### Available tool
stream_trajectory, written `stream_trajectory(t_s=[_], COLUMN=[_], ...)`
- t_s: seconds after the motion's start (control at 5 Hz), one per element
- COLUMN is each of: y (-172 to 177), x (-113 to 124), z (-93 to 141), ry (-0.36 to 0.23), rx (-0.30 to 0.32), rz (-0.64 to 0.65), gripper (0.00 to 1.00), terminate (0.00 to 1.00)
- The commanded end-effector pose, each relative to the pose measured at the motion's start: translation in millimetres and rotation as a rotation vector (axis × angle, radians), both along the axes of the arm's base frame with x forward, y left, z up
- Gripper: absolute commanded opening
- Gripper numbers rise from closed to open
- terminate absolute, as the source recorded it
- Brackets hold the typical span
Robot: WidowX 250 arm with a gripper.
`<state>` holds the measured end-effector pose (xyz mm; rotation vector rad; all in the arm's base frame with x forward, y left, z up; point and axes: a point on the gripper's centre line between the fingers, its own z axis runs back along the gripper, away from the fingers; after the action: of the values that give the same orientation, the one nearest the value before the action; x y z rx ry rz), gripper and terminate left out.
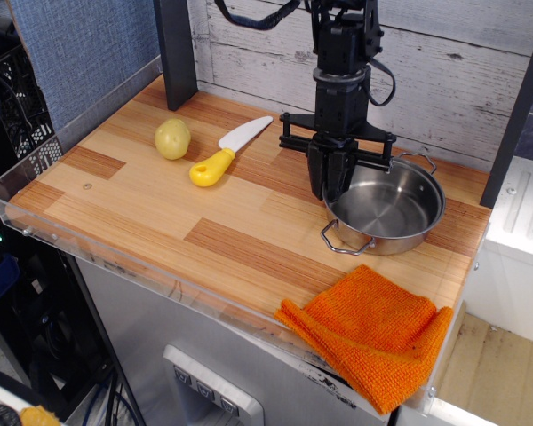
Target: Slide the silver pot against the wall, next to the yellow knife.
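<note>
The silver pot (389,209) stands flat on the wooden table (160,222) at the right, close to the plank wall (462,71), with one loop handle toward the front and one toward the wall. My gripper (330,184) points straight down, its fingers close together on the pot's left rim. The yellow knife (227,152) lies left of the pot, about a pot's width away, with its white blade pointing toward the wall.
A yellowish potato (172,138) lies left of the knife. An orange cloth (373,333) hangs over the front right corner. Black posts (176,49) stand at the back left and far right. A blue-grey fabric panel (80,44) lines the left side.
</note>
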<state>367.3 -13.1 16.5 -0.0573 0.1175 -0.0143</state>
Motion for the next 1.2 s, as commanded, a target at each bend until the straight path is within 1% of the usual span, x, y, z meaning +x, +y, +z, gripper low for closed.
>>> stream_trajectory(t_s=[0.0,0.2,0.4,0.6,0.8,1.0], y=[12,10,4,-1,0,4], x=[24,28,20,15,15,9], z=[14,17,31,55,81,116], ry=[-0.119,-0.137,-0.155,-0.236,-0.33,-0.413], rx=[0.008,-0.002,-0.001,-0.007,-0.015,-0.005], rz=[0.053,0.066,0.078,0.07,0.071,0.066], gripper=[0.0,0.0,1.0,1.0,1.0,1.0], terminate=[0.0,0.0,0.0,0.0,0.0,0.0])
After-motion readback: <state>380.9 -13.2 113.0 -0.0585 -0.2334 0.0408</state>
